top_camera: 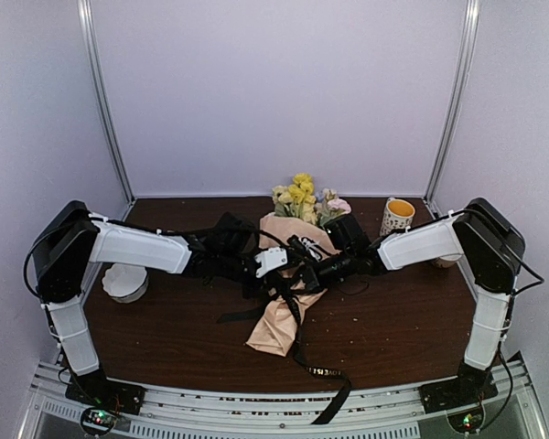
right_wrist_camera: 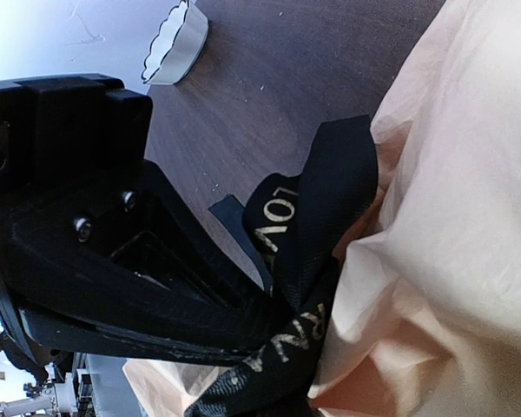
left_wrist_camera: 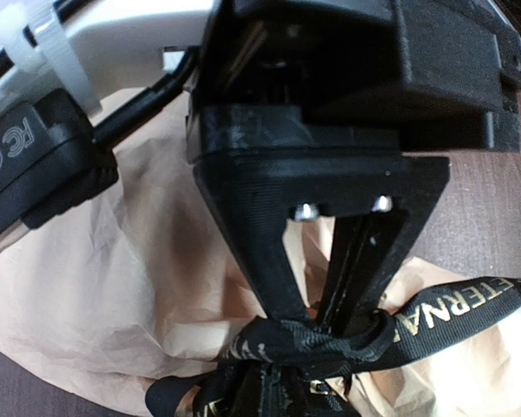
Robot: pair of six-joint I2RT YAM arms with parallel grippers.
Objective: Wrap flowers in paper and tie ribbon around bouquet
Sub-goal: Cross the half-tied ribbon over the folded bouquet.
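From the left of the bouquet (top_camera: 282,320), which lies on the table (top_camera: 393,320), the left gripper (left_wrist_camera: 323,314) is clamped tight on the ribbon (left_wrist_camera: 451,308) crossing the bouquet's middle; from the bouquet's right, the right gripper (right_wrist_camera: 282,326) is closed, apparently pinching that ribbon too

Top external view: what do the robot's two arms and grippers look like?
The left arm and right arm have white shells, black joints and black cables. The left gripper and right gripper are matte black ridged plastic with silver screws. White zip ties bind cabling.
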